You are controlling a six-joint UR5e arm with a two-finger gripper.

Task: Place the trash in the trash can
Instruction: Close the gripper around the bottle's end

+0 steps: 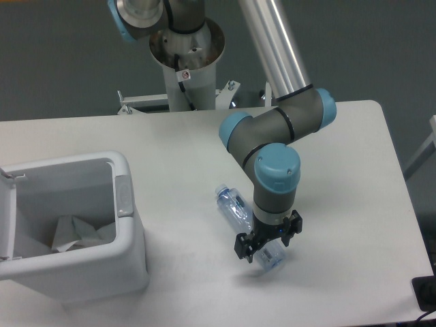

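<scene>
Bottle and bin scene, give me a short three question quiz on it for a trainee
1. True or false: the bottle stands upright on the table.
2. What lies inside the bin? A) a wrapper B) a cup C) nothing
3. Which end of the bottle is the gripper at: the end nearer the bin or the farther one?

Key:
1. False, it lies on its side.
2. A, the wrapper.
3. The farther end.

A white table [170, 146] with rounded corners is seen filling most of the view. Behind its far edge, a white metal bracket [143, 102] is set against a dark grey backdrop [54, 61]. A black object [426, 293] is cut off at the lower right corner.
</scene>
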